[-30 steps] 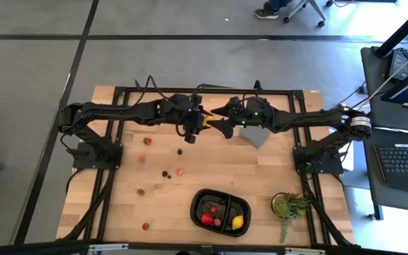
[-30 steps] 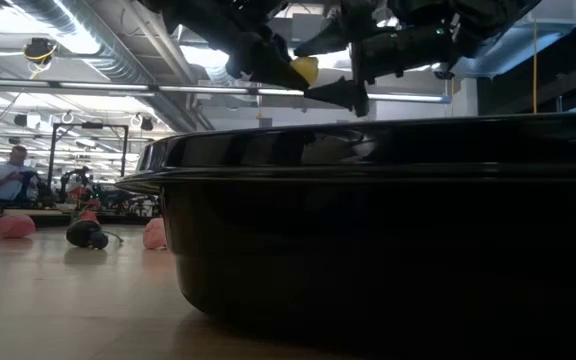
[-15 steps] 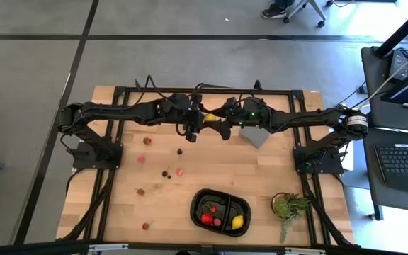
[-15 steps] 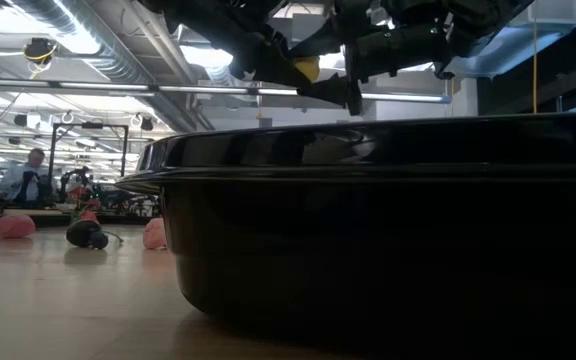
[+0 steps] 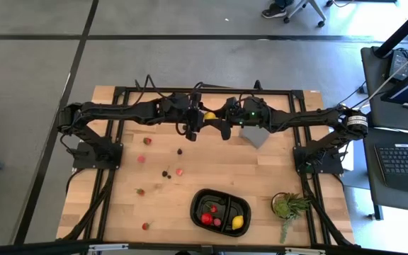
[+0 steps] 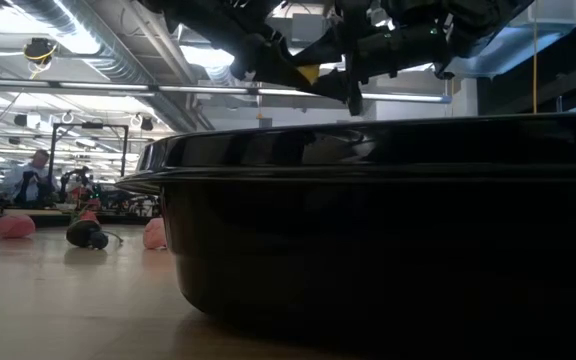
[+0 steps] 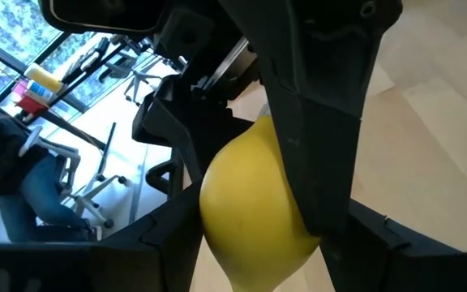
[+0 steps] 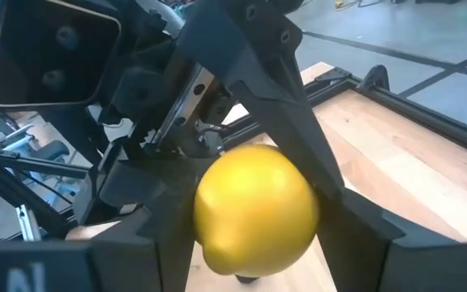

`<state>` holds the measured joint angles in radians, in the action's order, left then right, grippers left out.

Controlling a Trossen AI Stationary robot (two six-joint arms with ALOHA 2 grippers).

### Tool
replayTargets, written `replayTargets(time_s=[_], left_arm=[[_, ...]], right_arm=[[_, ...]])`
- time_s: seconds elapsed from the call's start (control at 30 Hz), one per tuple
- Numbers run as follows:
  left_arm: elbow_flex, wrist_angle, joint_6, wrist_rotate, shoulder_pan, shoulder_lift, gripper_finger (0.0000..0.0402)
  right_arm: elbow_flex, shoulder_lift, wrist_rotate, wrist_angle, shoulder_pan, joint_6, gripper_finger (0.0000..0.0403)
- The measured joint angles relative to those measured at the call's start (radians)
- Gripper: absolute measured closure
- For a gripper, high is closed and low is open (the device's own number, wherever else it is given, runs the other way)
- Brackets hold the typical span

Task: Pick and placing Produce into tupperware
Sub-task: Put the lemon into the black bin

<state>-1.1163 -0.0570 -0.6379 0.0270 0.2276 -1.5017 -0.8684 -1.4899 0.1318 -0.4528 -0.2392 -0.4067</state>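
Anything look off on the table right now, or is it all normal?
One oddity: both grippers meet on the same lemon in mid-air at the far side of the table, left gripper and right gripper each around it, far from the black tray. Nothing looks spilled or damaged.

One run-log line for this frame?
phase: handover | lemon between left gripper and right gripper, mid-air | tray: one lemon, red pieces | loose pieces on table
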Motion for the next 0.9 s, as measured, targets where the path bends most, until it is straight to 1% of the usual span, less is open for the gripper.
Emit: replayTargets(time_s=[0.2,0.37,0.5,0.67,0.77,0.9], left_arm=[[-0.001,-0.007,0.001,0.001,-0.005,0.002,0.02],[-0.001,-0.009,0.006,0.003,-0.011,0.002,0.0195],[-0.001,-0.013,0.006,0.01,-0.019,0.002,0.0194],[-0.002,-0.015,0.007,0.011,-0.024,0.003,0.0198],[-0.002,-0.013,0.012,-0.002,-0.025,0.002,0.0198],[0.006,-0.044,0.016,-0.06,-0.039,-0.011,0.0197]], right_arm=[[0.003,-0.002,0.001,-0.027,0.0,-0.003,0.0189],[0.003,-0.002,0.001,-0.03,0.001,-0.007,0.0165],[0.003,-0.002,0.006,-0.04,0.001,0.007,0.0188],[0.004,-0.002,0.018,-0.05,0.001,0.0,0.0186],[0.004,-0.002,0.018,-0.049,0.001,-0.006,0.0148],[-0.006,0.007,0.017,-0.106,0.001,-0.007,0.0093]])
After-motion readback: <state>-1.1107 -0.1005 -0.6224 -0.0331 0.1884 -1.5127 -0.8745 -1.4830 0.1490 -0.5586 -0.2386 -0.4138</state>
